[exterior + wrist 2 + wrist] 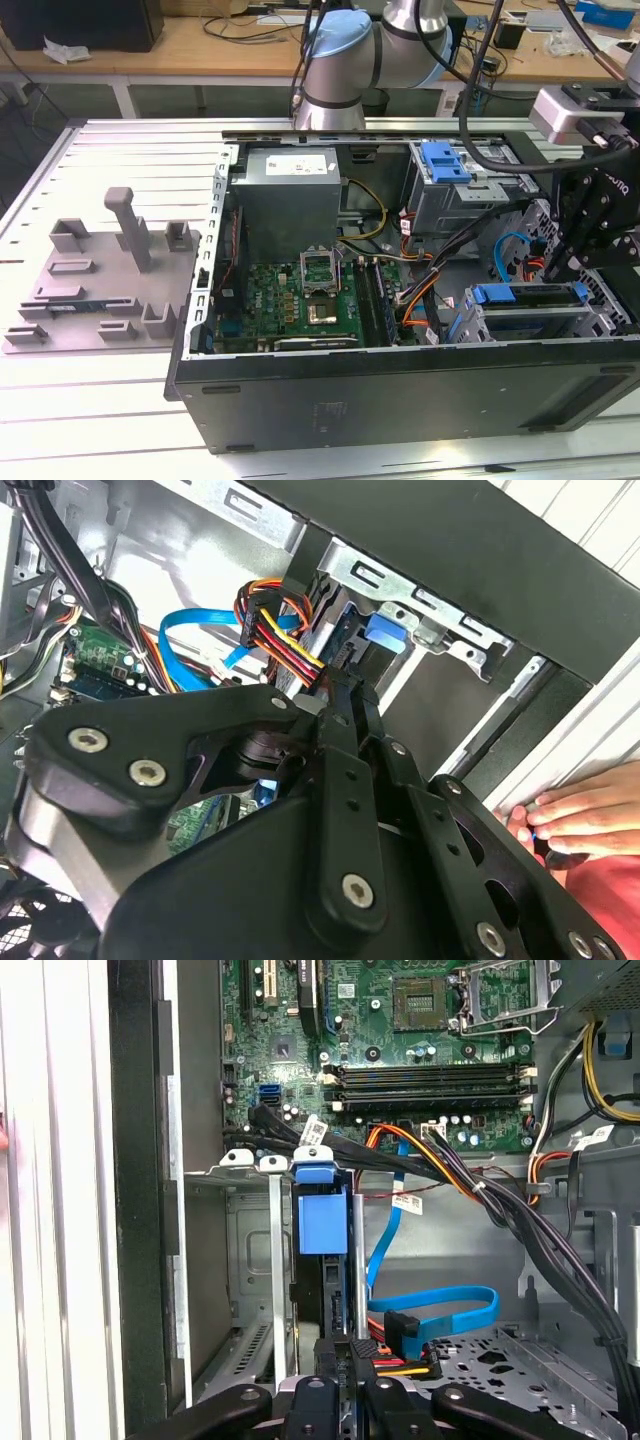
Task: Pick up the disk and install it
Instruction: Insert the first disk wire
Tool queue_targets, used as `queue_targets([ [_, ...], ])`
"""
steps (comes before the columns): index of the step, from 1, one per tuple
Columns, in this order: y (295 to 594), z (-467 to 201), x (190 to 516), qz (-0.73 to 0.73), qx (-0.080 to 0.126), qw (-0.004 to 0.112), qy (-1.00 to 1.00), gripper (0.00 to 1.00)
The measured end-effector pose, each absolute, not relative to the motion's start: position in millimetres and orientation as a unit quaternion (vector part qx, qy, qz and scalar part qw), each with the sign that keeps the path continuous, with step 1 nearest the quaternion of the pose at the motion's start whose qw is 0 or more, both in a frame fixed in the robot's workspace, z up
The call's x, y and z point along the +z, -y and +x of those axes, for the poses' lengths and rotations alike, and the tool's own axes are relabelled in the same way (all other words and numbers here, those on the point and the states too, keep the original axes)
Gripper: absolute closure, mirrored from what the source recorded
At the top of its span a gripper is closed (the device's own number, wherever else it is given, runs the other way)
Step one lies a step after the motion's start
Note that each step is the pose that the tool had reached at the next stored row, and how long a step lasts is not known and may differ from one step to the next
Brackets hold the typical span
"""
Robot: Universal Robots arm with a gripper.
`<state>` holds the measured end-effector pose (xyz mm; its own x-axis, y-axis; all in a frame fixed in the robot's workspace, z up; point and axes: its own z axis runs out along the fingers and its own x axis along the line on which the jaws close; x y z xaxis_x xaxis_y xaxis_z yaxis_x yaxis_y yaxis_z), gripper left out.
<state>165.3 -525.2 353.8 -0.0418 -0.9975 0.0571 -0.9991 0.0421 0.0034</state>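
The disk (535,296), silver in a blue carrier, sits in the metal drive cage (592,322) at the front corner of the open computer case, on the exterior view's right. In the first wrist view the disk (322,1222) stands edge-on in its slot, blue tab on top. The second wrist view catches its blue carrier (386,630) in the bay. My black gripper (562,262) hangs just above the disk. Its fingers are almost shut, most likely with something between them, in both wrist views (348,1348) (340,688). Whether the tips touch the disk is hidden.
Bundled cables (450,1175) and a blue data cable (440,1310) run beside the bay. A second cage with a blue latch (445,160), the grey power supply (290,185) and the motherboard (300,300) fill the case. A person's hand (585,810) rests outside it.
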Motion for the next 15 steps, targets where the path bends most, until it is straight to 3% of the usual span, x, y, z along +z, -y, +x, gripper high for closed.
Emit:
queue_targets([
  [15, 525.1, 165.3, 353.8, 0.698, 0.019, 0.022, 0.716, 0.84],
])
